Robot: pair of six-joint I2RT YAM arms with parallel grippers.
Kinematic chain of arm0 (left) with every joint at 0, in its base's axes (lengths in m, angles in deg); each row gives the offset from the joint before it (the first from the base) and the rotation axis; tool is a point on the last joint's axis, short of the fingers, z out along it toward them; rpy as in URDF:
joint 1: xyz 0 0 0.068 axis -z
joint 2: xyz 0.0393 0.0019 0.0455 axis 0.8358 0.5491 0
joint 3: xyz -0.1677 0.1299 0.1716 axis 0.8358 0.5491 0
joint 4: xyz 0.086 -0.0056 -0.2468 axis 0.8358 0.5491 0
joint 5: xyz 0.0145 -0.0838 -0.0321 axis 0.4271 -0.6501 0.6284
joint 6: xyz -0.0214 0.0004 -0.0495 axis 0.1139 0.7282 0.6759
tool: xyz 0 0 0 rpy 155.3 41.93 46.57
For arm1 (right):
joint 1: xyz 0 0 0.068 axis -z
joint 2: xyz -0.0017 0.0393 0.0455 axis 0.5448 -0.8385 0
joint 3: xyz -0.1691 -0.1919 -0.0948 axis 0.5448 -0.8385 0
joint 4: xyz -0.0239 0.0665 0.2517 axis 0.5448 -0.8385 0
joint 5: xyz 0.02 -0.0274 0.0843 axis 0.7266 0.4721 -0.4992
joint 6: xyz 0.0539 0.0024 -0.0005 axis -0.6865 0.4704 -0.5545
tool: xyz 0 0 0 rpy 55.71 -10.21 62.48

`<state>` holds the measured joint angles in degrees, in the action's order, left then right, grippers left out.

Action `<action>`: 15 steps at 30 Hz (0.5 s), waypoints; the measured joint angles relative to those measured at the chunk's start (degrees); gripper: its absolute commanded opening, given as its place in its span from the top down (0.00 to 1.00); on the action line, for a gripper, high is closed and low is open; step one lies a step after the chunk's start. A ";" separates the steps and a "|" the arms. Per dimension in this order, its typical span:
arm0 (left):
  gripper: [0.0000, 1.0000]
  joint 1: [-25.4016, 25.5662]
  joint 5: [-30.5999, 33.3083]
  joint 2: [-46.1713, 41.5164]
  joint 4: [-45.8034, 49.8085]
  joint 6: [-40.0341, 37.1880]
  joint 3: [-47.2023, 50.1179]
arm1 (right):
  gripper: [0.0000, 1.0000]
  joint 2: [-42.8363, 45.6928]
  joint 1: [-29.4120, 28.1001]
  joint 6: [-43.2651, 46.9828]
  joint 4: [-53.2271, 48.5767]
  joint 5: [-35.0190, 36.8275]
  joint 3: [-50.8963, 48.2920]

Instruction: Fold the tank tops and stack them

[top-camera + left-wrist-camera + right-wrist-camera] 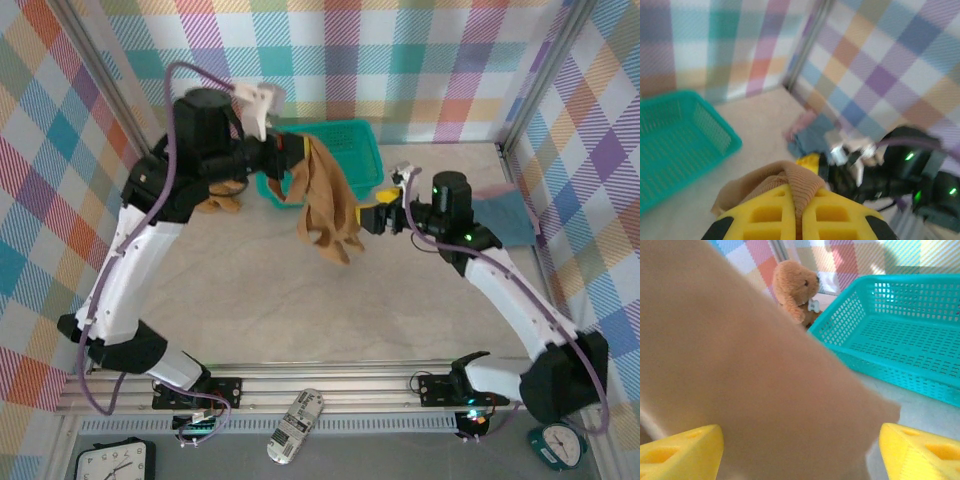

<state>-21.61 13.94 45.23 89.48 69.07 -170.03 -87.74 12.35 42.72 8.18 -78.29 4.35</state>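
The ochre brown tank top point(322, 205) hangs bunched above the table, its ribbed edge point(799, 186) pinched in my shut left gripper point(292, 152) point(799, 220). My right gripper point(372, 217) point(800, 455) stands open at the cloth's right edge, and the brown cloth point(750, 380) lies close between its wide yellow fingers point(682, 452). The slate blue tank top point(508, 216) point(812, 134) lies folded at the far right of the table. A strip of the dusty pink tank top point(497, 189) point(801, 123) shows at its edge.
A teal mesh basket point(352, 148) point(675, 145) point(910, 335) stands at the back centre. A brown teddy bear point(222, 200) point(796, 287) sits left of it, partly behind my left arm. Plaid walls close in the table on three sides.
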 measured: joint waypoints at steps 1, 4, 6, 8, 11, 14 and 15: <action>1.00 0.72 -0.42 -1.05 -1.07 1.86 4.26 | 0.20 2.67 -0.04 0.28 -1.18 -0.28 -1.40; 1.00 2.64 -1.97 -1.62 -5.20 7.98 15.72 | 0.21 9.07 -0.28 0.98 -5.49 -0.96 -4.94; 0.96 3.10 -2.58 -1.51 -7.85 11.28 23.19 | 0.23 12.41 -0.61 0.96 -8.07 -0.94 -7.28; 0.91 3.13 -2.64 -0.37 -8.61 13.73 28.79 | 0.24 14.99 -1.18 0.94 -10.08 -0.81 -9.94; 0.87 2.60 -2.86 3.78 -10.64 16.74 32.96 | 0.25 15.78 -2.80 0.94 -11.76 0.31 -12.96; 0.82 2.36 -3.76 9.86 -13.75 18.93 33.92 | 0.28 15.06 -3.74 -0.68 -11.26 1.51 -16.31; 0.81 2.27 -3.85 11.74 -14.60 19.32 33.90 | 0.28 14.67 -3.89 -1.51 -10.97 2.05 -17.20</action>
<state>-19.33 10.10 56.97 74.88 88.39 -136.13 -73.07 8.46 41.21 -2.80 -76.24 -12.85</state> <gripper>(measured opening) 0.165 0.728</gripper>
